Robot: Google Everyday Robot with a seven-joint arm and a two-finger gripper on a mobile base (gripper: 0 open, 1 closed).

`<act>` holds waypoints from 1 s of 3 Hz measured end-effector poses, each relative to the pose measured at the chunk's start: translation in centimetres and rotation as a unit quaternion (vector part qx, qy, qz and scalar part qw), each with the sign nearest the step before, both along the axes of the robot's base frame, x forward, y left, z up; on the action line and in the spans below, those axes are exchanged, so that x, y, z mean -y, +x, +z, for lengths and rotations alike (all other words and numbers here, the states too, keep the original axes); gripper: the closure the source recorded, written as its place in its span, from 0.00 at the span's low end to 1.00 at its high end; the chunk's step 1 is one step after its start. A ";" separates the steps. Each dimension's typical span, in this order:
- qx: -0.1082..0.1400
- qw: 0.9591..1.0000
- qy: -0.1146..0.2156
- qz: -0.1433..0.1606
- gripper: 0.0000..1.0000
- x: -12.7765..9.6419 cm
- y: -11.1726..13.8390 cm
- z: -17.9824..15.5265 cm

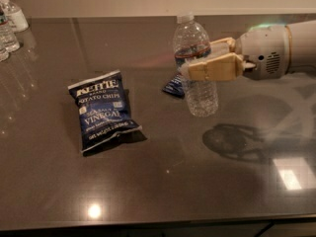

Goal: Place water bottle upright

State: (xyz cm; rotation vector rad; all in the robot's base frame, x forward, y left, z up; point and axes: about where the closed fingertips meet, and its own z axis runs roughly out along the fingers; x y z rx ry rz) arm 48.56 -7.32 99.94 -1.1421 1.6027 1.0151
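Observation:
The water bottle (196, 65) is a clear ribbed plastic bottle with a white cap and a label band. It stands nearly upright, cap up, in the middle right of the camera view. My gripper (205, 62) reaches in from the right and is shut on the bottle's middle, its tan fingers (213, 69) on either side of it. The bottle's base is held above the dark tabletop (163, 181); it does not touch.
A blue Kettle chip bag (103, 110) lies flat to the left of the bottle. A small blue packet (174, 85) lies just behind the bottle. Small clear bottles (9, 26), one with a white pump top, stand at the far left corner.

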 end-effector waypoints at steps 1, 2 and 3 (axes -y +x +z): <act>0.000 0.999 0.044 0.006 1.00 0.4 0.2 -0.7; 0.010 0.996 0.083 0.026 1.00 0.8 0.5 -2.0; 0.025 0.994 0.099 0.047 1.00 1.0 1.1 -4.1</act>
